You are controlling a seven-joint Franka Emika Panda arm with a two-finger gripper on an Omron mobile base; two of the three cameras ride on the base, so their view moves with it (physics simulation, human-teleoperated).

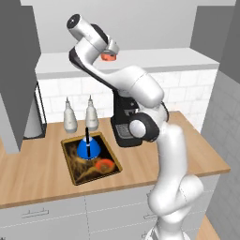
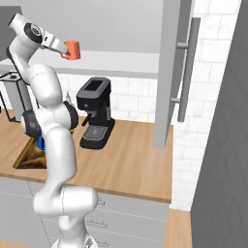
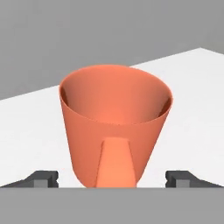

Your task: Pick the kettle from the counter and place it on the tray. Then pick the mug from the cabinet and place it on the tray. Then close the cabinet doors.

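On the white shelf board (image 3: 35,113), the mug (image 3: 114,122) stands upright, handle toward the tool (image 3: 112,179).

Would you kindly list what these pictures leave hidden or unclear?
- Left base view: the robot's wrist covers most of the orange-red cylindrical mug.
- Right base view: the arm hides most of the bright-blue cone-shaped kettle and dark gold-rimmed tray.
- Hand view: gripper fingertips spread wide; contact with the mug unclear.
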